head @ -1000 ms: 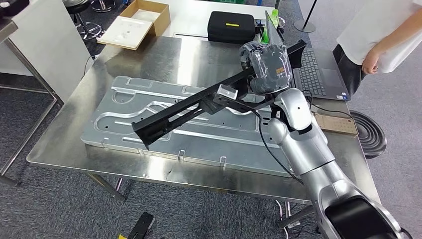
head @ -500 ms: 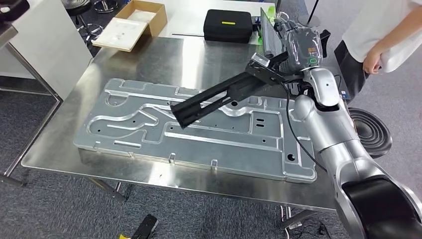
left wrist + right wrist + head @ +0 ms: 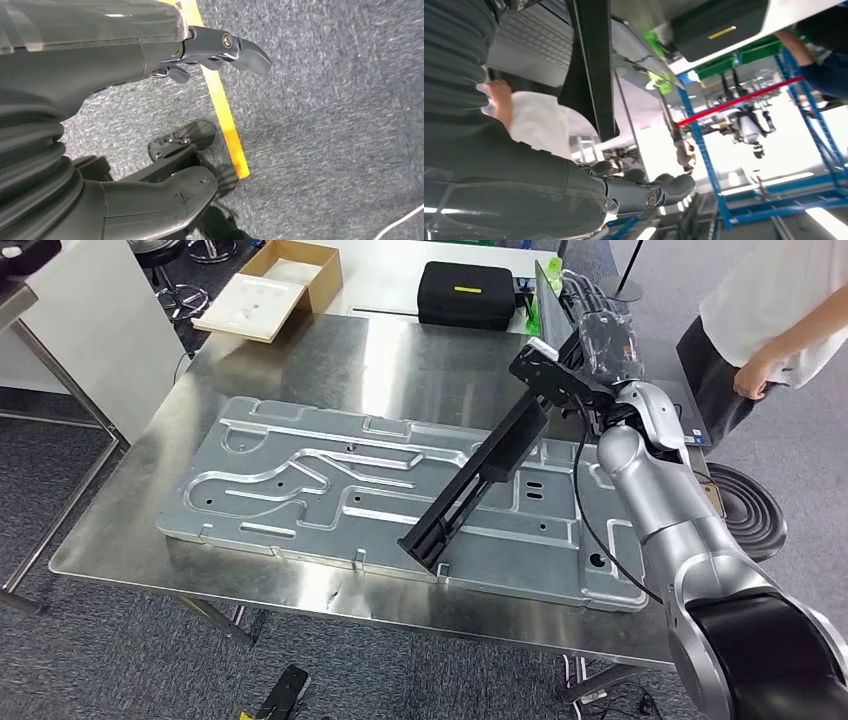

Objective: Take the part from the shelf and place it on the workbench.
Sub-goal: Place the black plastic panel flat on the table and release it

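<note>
A long black part (image 3: 478,475) slants down across the workbench (image 3: 400,360), held at its upper end by my right hand (image 3: 590,352) near the table's far right. Its lower end hangs at the front edge of the big embossed aluminium plate (image 3: 300,485); whether it touches I cannot tell. In the right wrist view the black part (image 3: 591,65) runs past the palm, with the dark fingers (image 3: 649,192) stretched out beside it. My left hand (image 3: 150,125) hangs over grey carpet, fingers and thumb apart, holding nothing.
A black case (image 3: 465,292), a cardboard box (image 3: 272,285) and a laptop (image 3: 548,302) lie at the table's far side. A person (image 3: 775,310) stands at the right, close to my arm. A round black base (image 3: 748,505) sits on the floor; a white cabinet (image 3: 80,320) stands left.
My right hand has moved toward the table's far right. The black part's free end has swung from the plate's left side round to its front edge and tilted steeply down.
</note>
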Tool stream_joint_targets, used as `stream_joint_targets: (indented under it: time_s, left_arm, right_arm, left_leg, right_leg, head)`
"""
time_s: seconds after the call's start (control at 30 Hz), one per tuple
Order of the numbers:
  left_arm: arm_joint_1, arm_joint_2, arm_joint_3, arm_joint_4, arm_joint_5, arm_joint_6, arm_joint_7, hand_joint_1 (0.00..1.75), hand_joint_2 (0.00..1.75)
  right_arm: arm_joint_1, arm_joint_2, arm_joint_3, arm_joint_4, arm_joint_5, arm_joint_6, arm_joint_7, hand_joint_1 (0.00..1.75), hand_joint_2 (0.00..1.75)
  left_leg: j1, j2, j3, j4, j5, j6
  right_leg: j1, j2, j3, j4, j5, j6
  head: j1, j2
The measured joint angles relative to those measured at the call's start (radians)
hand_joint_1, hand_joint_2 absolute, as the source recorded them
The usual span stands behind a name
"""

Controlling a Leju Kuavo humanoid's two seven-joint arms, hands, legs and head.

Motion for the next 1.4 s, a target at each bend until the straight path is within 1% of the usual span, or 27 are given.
stream_joint_targets:
  time_s: [0.03, 0.07, 0.1, 0.13, 0.2, 0.27, 0.3, 0.4, 0.43, 0.53, 0.57, 0.6, 0.63, 0.7, 0.77, 0.87, 0.93, 0.97, 1.03, 1.07, 1.1, 1.13, 1.2, 1.23, 1.3, 1.37, 1.4]
  left_arm:
    - [0.000, 0.000, 0.000, 0.000, -0.001, -0.001, 0.000, 0.00, 1.75]
    - [0.001, 0.000, 0.000, 0.000, -0.002, -0.002, 0.000, 0.00, 1.75]
    - [0.002, 0.000, 0.000, 0.000, -0.003, -0.002, 0.000, 0.00, 1.75]
    - [0.003, 0.000, -0.001, 0.000, -0.003, -0.003, 0.000, 0.00, 1.75]
    - [0.003, -0.001, -0.003, 0.000, -0.004, -0.004, 0.000, 0.00, 1.75]
    - [0.002, -0.002, -0.005, 0.000, -0.004, -0.006, -0.001, 0.00, 1.75]
    - [0.003, -0.002, -0.006, 0.000, -0.004, -0.007, -0.002, 0.00, 1.31]
    - [0.004, -0.001, -0.008, 0.000, -0.004, -0.013, -0.006, 0.00, 0.00]
    - [0.004, 0.000, -0.008, 0.000, -0.004, -0.015, -0.007, 0.00, 0.00]
    - [0.005, 0.001, -0.009, 0.000, -0.005, -0.018, -0.007, 0.00, 0.00]
    - [0.006, 0.002, -0.009, 0.000, -0.006, -0.019, -0.007, 0.00, 0.00]
    - [0.007, 0.003, -0.010, 0.000, -0.006, -0.020, -0.007, 0.00, 0.00]
    - [0.007, 0.004, -0.011, 0.000, -0.008, -0.021, -0.007, 0.00, 0.00]
    - [0.007, 0.005, -0.013, 0.000, -0.009, -0.023, -0.008, 0.00, 0.00]
    - [0.006, 0.006, -0.015, 0.000, -0.010, -0.024, -0.009, 0.00, 0.00]
    - [0.008, 0.006, -0.019, 0.000, -0.011, -0.025, -0.009, 0.00, 0.00]
    - [0.006, 0.005, -0.022, 0.000, -0.012, -0.026, -0.010, 0.00, 0.00]
    - [0.005, 0.005, -0.023, 0.000, -0.012, -0.026, -0.010, 0.00, 0.00]
    - [0.003, 0.004, -0.024, 0.000, -0.012, -0.026, -0.010, 0.00, 0.00]
    - [0.004, 0.004, -0.025, 0.000, -0.012, -0.027, -0.010, 0.00, 0.00]
    - [0.005, 0.003, -0.025, 0.000, -0.012, -0.027, -0.010, 0.00, 0.00]
    - [0.006, 0.003, -0.026, 0.000, -0.012, -0.027, -0.010, 0.00, 0.00]
    - [0.007, 0.003, -0.028, 0.000, -0.011, -0.026, -0.011, 0.00, 0.00]
    - [0.006, 0.003, -0.029, 0.000, -0.009, -0.024, -0.012, 0.00, 0.00]
    - [0.006, 0.002, -0.029, 0.000, -0.007, -0.019, -0.013, 0.00, 0.00]
    - [0.007, 0.001, -0.029, 0.000, -0.006, -0.012, -0.014, 0.00, 0.00]
    - [0.008, 0.001, -0.029, 0.000, -0.006, -0.010, -0.015, 0.00, 0.00]
  right_arm:
    - [0.000, 0.000, -0.001, 0.004, -0.007, 0.005, 0.000, 0.00, 1.75]
    - [0.001, 0.000, -0.003, 0.008, -0.018, 0.012, 0.000, 0.00, 1.75]
    - [0.001, 0.000, -0.004, 0.013, -0.029, 0.024, 0.000, 0.00, 1.75]
    - [-0.001, -0.001, -0.005, 0.017, -0.043, 0.041, 0.000, 0.00, 1.75]
    - [-0.011, -0.001, -0.006, 0.030, -0.089, 0.110, 0.003, 0.00, 1.75]
    - [-0.031, 0.000, -0.009, 0.058, -0.162, 0.232, 0.015, 0.00, 1.75]
    - [-0.043, 0.000, -0.010, 0.078, -0.202, 0.302, 0.024, 0.00, 1.75]
    - [-0.087, -0.003, -0.014, 0.146, -0.294, 0.487, 0.042, 0.00, 0.44]
    - [-0.108, -0.004, -0.014, 0.170, -0.313, 0.529, 0.045, 0.00, 0.00]
    - [-0.162, -0.006, -0.014, 0.237, -0.347, 0.601, 0.057, 0.00, 0.00]
    - [-0.174, -0.007, -0.014, 0.256, -0.355, 0.618, 0.061, 0.00, 0.00]
    - [-0.184, -0.007, -0.014, 0.272, -0.362, 0.634, 0.066, 0.00, 0.00]
    - [-0.194, -0.008, -0.013, 0.286, -0.365, 0.649, 0.069, 0.00, 0.00]
    - [-0.219, -0.010, -0.011, 0.310, -0.374, 0.674, 0.077, 0.00, 0.00]
    - [-0.247, -0.013, -0.007, 0.334, -0.388, 0.691, 0.082, 0.00, 0.00]
    - [-0.266, -0.017, 0.004, 0.357, -0.404, 0.703, 0.083, 0.00, 0.00]
    - [-0.277, -0.020, 0.010, 0.366, -0.407, 0.703, 0.082, 0.00, 0.00]
    - [-0.283, -0.022, 0.012, 0.371, -0.407, 0.704, 0.081, 0.00, 0.00]
    - [-0.291, -0.025, 0.016, 0.382, -0.409, 0.708, 0.081, 0.00, 0.00]
    - [-0.291, -0.026, 0.020, 0.389, -0.410, 0.710, 0.082, 0.00, 0.00]
    - [-0.290, -0.026, 0.025, 0.395, -0.412, 0.712, 0.081, 0.00, 0.00]
    - [-0.290, -0.027, 0.031, 0.399, -0.416, 0.711, 0.078, 0.00, 0.44]
    - [-0.288, -0.027, 0.041, 0.402, -0.431, 0.676, 0.048, 0.00, 1.31]
    - [-0.282, -0.025, 0.044, 0.396, -0.442, 0.626, 0.011, 0.00, 1.75]
    - [-0.247, -0.019, 0.042, 0.358, -0.464, 0.472, -0.082, 0.00, 1.75]
    - [-0.193, -0.010, 0.036, 0.293, -0.477, 0.339, -0.144, 0.00, 1.75]
    - [-0.169, -0.005, 0.034, 0.262, -0.480, 0.306, -0.154, 0.00, 1.31]
  left_leg:
    - [0.001, 0.000, 0.000, 0.000, -0.001, 0.000]
    - [0.001, 0.000, 0.001, 0.000, -0.001, 0.000]
    - [0.003, 0.000, 0.002, 0.001, -0.003, -0.002]
    - [0.005, -0.001, 0.003, 0.002, -0.005, -0.005]
    - [0.008, -0.001, 0.004, 0.008, -0.012, -0.016]
    - [0.006, -0.002, 0.002, 0.013, -0.016, -0.029]
    - [0.004, -0.002, 0.001, 0.012, -0.016, -0.035]
    - [0.007, -0.001, -0.003, 0.024, -0.029, -0.048]
    - [0.008, 0.000, -0.016, 0.054, -0.048, -0.050]
    - [0.007, 0.000, -0.101, 0.238, -0.132, -0.049]
    - [0.006, 0.000, -0.124, 0.284, -0.142, -0.047]
    - [0.004, 0.000, -0.133, 0.295, -0.134, -0.044]
    - [0.001, 0.000, -0.121, 0.267, -0.108, -0.038]
    - [-0.006, 0.000, -0.065, 0.143, -0.042, -0.020]
    - [-0.013, 0.000, -0.021, 0.049, -0.015, -0.008]
    - [-0.013, 0.002, -0.007, 0.019, -0.011, -0.006]
    - [-0.007, 0.003, 0.003, 0.000, -0.002, -0.001]
    - [-0.004, 0.004, 0.007, -0.007, 0.002, 0.002]
    - [-0.004, 0.004, 0.009, -0.010, 0.004, 0.005]
    - [-0.004, 0.004, 0.008, -0.009, 0.004, 0.004]
    - [-0.003, 0.004, 0.008, -0.007, 0.003, 0.003]
    - [-0.002, 0.004, 0.008, -0.005, 0.001, 0.001]
    - [0.001, 0.004, 0.008, 0.002, -0.005, -0.009]
    - [0.001, 0.003, 0.007, 0.007, -0.009, -0.015]
    - [0.000, 0.002, 0.006, 0.009, -0.012, -0.028]
    - [0.001, 0.002, 0.008, 0.005, -0.012, -0.039]
    - [0.002, 0.002, 0.008, 0.010, -0.018, -0.045]
  right_leg:
    - [-0.005, 0.000, -0.029, 0.056, -0.020, 0.005]
    - [-0.009, -0.001, -0.049, 0.093, -0.026, 0.010]
    - [-0.014, -0.002, -0.051, 0.093, -0.013, 0.014]
    - [-0.018, -0.003, -0.035, 0.055, 0.017, 0.018]
    - [-0.021, -0.004, 0.027, -0.073, 0.077, 0.023]
    - [-0.018, -0.003, 0.062, -0.146, 0.094, 0.018]
    - [-0.013, -0.001, 0.064, -0.151, 0.089, 0.012]
    - [-0.014, -0.002, 0.064, -0.153, 0.090, -0.014]
    - [-0.015, -0.002, 0.065, -0.154, 0.091, -0.023]
    - [-0.006, -0.002, 0.067, -0.154, 0.089, -0.039]
    - [-0.001, -0.002, 0.068, -0.153, 0.088, -0.042]
    - [0.004, -0.001, 0.069, -0.152, 0.087, -0.044]
    - [0.007, -0.001, 0.070, -0.150, 0.085, -0.045]
    - [0.012, 0.001, 0.072, -0.147, 0.082, -0.046]
    - [0.015, 0.002, 0.070, -0.144, 0.081, -0.041]
    - [0.015, 0.001, 0.070, -0.150, 0.084, -0.026]
    - [0.014, 0.001, 0.062, -0.128, 0.065, -0.015]
    - [0.012, 0.001, 0.044, -0.089, 0.042, -0.010]
    - [0.004, 0.001, -0.011, 0.029, -0.012, 0.002]
    - [-0.001, 0.000, -0.036, 0.077, -0.026, 0.007]
    - [-0.005, -0.001, -0.047, 0.095, -0.023, 0.012]
    - [-0.010, -0.002, -0.040, 0.077, -0.002, 0.016]
    - [-0.018, -0.004, 0.017, -0.040, 0.060, 0.022]
    - [-0.017, -0.004, 0.046, -0.097, 0.081, 0.021]
    - [-0.011, -0.001, 0.072, -0.151, 0.087, 0.011]
    - [-0.007, 0.000, 0.075, -0.156, 0.088, -0.006]
    - [-0.008, 0.001, 0.076, -0.159, 0.090, -0.014]
  head:
    - [0.000, 0.000]
    - [0.000, 0.000]
    - [0.000, 0.000]
    - [0.000, 0.000]
    - [0.000, 0.000]
    - [-0.001, 0.000]
    - [-0.001, 0.000]
    - [-0.001, 0.000]
    - [-0.001, 0.000]
    - [-0.001, 0.000]
    - [-0.001, 0.000]
    - [-0.001, 0.000]
    - [-0.001, 0.000]
    - [-0.001, 0.000]
    - [-0.001, 0.000]
    - [-0.001, 0.000]
    - [0.000, 0.000]
    - [0.000, 0.000]
    - [0.000, 0.000]
    - [0.001, 0.000]
    - [0.000, 0.000]
    - [0.000, 0.000]
    - [0.000, 0.000]
    - [0.000, 0.000]
    - [0.000, 0.000]
    - [0.000, 0.000]
    - [0.000, 0.000]
